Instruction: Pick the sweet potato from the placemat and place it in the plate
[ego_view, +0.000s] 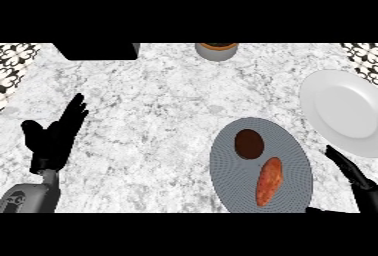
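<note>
Looking down at the counter (148, 125), I am taking the placemat (229, 172) as my landmark. The sweet potato (269, 181) is lying on the mat, on its lower right part, long and tilted, just below a dark round thing (249, 143) which is also sitting on the mat. The two are near each other; I cannot tell whether they are touching.

The plate (347, 112) is lying up and to the right of the mat, a little apart from it, with nothing on it. My right hand (353, 172) is showing just right of the mat and below the plate, fingers straight, holding nothing. My left hand (55, 135) is resting far to the left of the mat, open, fingers up.

I am judging that the picking step is only starting: the potato is not yet grasped. The next move is calling for the right hand to go left over the mat, come down on the potato along its long axis without pushing the dark thing, and close around it.
</note>
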